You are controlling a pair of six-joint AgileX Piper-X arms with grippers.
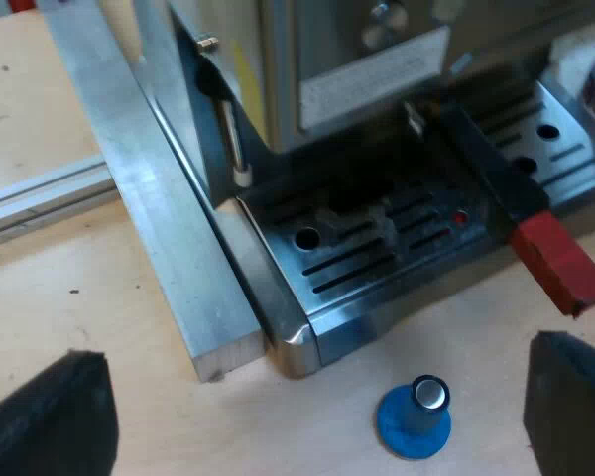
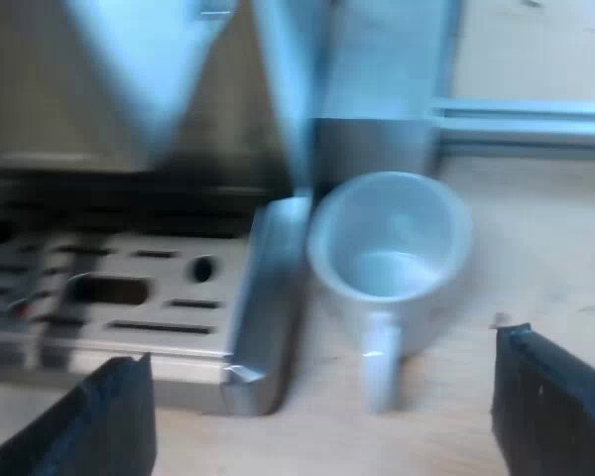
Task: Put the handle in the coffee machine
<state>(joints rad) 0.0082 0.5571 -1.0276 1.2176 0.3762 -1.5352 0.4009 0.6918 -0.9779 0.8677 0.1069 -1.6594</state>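
The handle (image 1: 521,208) sits in the espresso machine's (image 1: 367,59) front, its red end jutting over the drip tray (image 1: 377,258). The left claw (image 1: 315,349) hangs released and empty near the blue tamper (image 1: 416,416) on the tabletop (image 1: 79,317). The right claw (image 2: 319,347), also released, hovers by 1 white mug (image 2: 392,243) touching the tray's corner.

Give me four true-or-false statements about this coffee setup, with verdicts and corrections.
1. The blue tamper stands near the drip tray, at its front edge. True.
2. The left end effector grips the red handle end. False: it is open and empty, and the red end juts out from the front of the espresso machine, over the drip tray.
3. The mug lies on its side. False: it stands upright beside the drip tray.
4. The right end effector is open and holds nothing. True.
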